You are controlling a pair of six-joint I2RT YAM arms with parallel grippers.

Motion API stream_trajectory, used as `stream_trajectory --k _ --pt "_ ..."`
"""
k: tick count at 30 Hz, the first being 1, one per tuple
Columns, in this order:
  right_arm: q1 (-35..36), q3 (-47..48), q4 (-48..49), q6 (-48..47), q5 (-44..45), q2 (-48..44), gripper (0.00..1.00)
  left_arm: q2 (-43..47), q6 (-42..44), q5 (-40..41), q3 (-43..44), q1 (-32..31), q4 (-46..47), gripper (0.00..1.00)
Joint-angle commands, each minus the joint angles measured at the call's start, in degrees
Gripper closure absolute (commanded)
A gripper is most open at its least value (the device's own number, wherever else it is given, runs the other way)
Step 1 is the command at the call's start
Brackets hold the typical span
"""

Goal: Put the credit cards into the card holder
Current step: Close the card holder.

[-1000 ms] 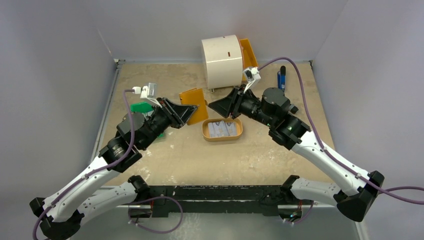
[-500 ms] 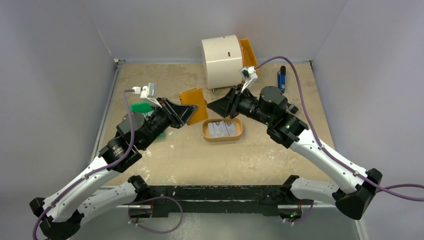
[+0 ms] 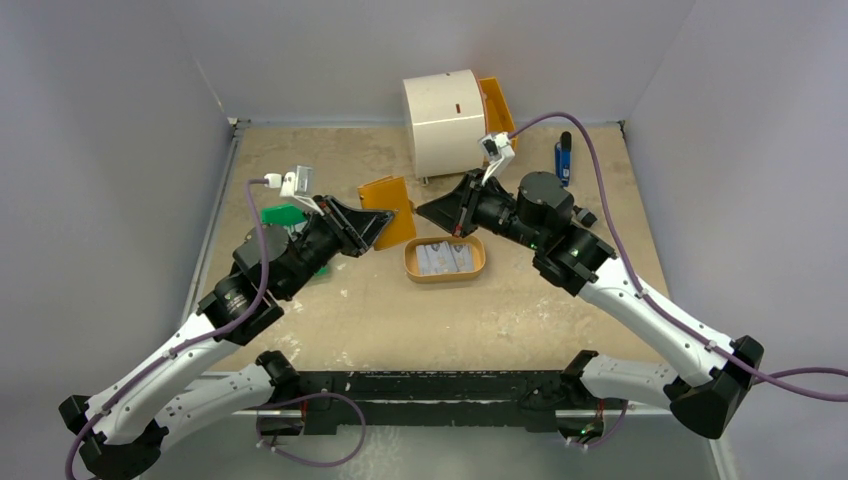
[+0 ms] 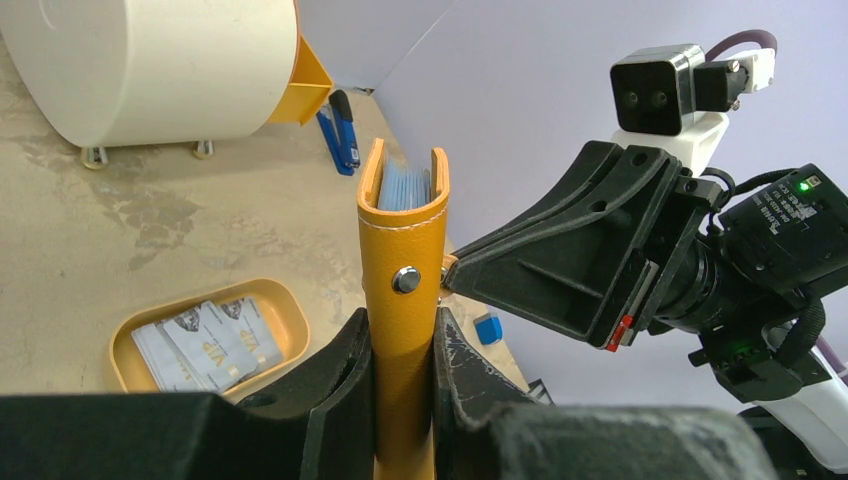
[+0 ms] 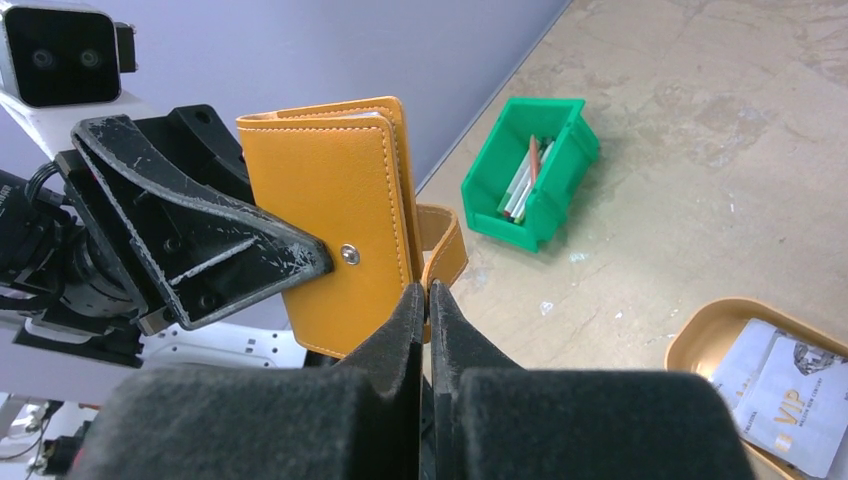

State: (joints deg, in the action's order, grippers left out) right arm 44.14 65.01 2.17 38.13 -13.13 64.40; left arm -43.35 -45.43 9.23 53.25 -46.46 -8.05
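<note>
— Shut now, the right claw point(image 5: 427, 293): a second ago its jaws stood apart. The left arm has not budged.

— Is it holding anything?

— Its tips meet right at the end of the strap point(image 5: 443, 240) of the card holder point(image 4: 403, 250). Whether the strap is pinched between them I cannot tell.

— And the left claw point(image 4: 400, 335)?

— Narrow, clamped on the lower part of the card holder. It holds it upright in the air, up and to the left of the tray point(image 3: 409, 262) as the overhead camera sees it. The open end faces up.

— Where are the credit cards point(image 4: 205, 335)?

— Several lie flat in the tray, overlapping, pale with "VIP" printed on them. In the card holder's open top, only the pale blue edges of its plastic sleeves are showing.

— Anything else around?

— A green bin point(image 5: 530, 170) with sticks in it sits on the table well left of the tray, beyond the left claw. A white drum point(image 3: 445, 120) stands behind the tray, and a blue tool point(image 3: 564, 158) lies to the tray's back right.
</note>
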Motion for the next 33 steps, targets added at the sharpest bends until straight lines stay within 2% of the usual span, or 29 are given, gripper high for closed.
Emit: stream_trajectory --k 1,8,15,24,33 --pt "-0.01 2.59 0.87 0.94 -2.80 -1.53 1.00 1.22 0.59 0.37 2.80 0.31 3.00 1.00" --pt "-0.02 6.88 -4.51 -1.29 -6.56 -2.67 1.00 0.43 6.45 1.19 4.15 0.31 -1.51 1.00" --pt "-0.02 11.17 -9.88 -3.85 -10.86 -1.11 1.00 -1.99 12.61 -2.78 7.32 0.35 -3.02 1.00" --pt "-0.02 10.77 -8.65 -3.72 -12.07 0.37 1.00 -3.14 13.05 -5.25 8.13 0.32 -1.99 1.00" --pt "0.00 10.27 -7.43 -3.06 -12.28 1.24 1.00 -2.09 12.25 -4.18 7.23 0.34 -1.00 1.00"
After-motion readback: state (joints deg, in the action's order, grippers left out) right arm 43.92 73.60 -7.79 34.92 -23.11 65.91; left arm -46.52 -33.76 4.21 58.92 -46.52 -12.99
